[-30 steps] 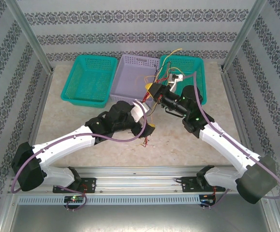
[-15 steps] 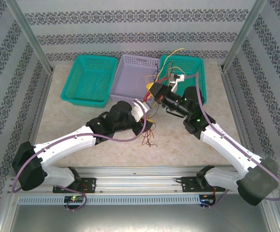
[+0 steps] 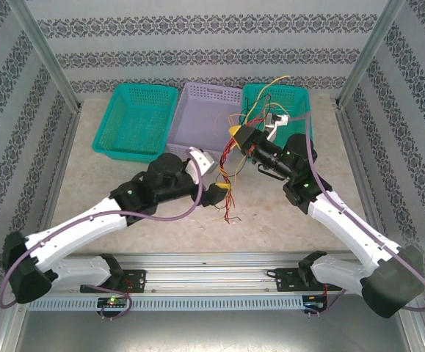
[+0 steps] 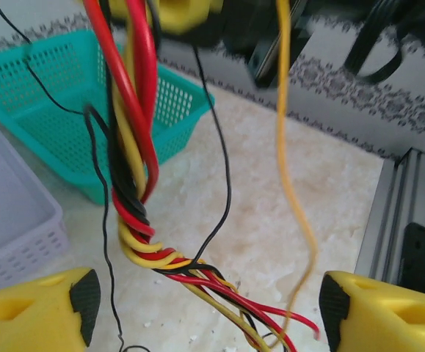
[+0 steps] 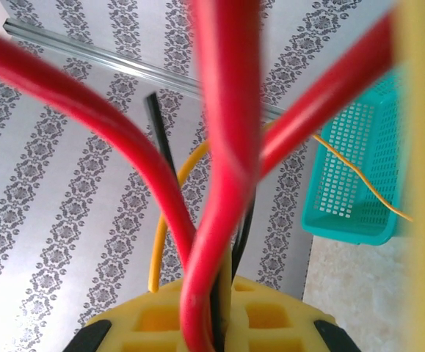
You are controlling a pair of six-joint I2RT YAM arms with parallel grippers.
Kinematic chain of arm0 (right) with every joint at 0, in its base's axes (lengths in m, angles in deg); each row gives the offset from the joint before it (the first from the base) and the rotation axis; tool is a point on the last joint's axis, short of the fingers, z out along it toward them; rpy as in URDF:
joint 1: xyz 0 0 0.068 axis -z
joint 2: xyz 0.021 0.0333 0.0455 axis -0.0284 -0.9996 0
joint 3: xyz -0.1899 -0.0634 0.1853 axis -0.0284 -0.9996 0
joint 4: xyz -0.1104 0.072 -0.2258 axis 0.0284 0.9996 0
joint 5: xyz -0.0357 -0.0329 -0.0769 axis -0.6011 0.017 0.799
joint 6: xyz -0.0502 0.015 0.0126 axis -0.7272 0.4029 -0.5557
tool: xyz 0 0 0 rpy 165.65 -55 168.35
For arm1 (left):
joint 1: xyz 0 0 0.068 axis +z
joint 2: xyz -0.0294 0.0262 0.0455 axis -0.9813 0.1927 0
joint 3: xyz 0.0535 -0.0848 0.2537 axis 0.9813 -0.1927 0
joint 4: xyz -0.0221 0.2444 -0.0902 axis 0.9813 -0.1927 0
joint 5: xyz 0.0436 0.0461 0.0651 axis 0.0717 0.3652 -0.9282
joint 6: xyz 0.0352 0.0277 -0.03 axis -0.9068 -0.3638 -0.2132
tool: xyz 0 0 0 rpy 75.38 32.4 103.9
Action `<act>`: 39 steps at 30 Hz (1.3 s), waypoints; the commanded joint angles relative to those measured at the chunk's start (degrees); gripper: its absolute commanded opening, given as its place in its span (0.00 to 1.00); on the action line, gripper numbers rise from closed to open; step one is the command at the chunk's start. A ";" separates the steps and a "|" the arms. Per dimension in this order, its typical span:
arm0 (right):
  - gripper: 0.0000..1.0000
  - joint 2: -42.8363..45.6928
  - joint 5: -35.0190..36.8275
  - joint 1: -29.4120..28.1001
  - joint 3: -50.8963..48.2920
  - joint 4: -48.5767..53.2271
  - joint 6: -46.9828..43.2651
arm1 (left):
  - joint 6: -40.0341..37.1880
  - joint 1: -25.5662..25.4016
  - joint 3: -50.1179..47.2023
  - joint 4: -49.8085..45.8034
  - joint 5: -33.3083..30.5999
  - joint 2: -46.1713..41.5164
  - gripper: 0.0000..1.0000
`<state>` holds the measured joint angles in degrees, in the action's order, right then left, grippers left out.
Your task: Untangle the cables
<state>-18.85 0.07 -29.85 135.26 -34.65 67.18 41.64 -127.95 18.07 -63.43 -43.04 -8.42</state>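
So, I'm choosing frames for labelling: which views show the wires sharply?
Left wrist: twisted red, yellow and black wires sharp, evenly lit. Right wrist: wires too close, blurred; patterned wallpaper behind crisper. Top external: soft even light, no glare, wires hair-thin.

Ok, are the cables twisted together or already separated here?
Twisted together. In the left wrist view the red, yellow and black cables wind round each other in a braid; one yellow strand hangs apart.

White walls with grey damask-patterned stripes (image 3: 197, 29) enclose a mottled beige stone-look tabletop (image 3: 271, 220), framed by slanting silver aluminium posts (image 3: 45, 55) under even light
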 commanded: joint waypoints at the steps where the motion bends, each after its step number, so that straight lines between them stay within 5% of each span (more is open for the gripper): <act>1: 0.00 1.07 -2.16 0.37 -0.58 -4.00 0.22 | 0.10 -0.34 -2.61 0.18 -0.66 -3.55 0.82; 18: 0.00 1.42 -3.57 -4.87 -0.70 -5.84 -0.35 | 0.67 2.01 -0.22 8.71 -2.97 4.66 0.69; 30: 0.00 1.86 -3.82 -5.57 -4.19 -6.39 -1.30 | 1.26 3.27 -1.12 8.06 -2.14 3.44 0.38; 39: 0.00 5.23 0.28 -2.88 -5.92 -0.61 -6.40 | 1.63 3.27 2.10 -5.09 4.97 1.16 0.14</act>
<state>-16.27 -1.68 -33.74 130.56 -36.97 64.80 42.95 -125.37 17.24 -62.64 -40.94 -4.35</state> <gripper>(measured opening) 0.081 0.160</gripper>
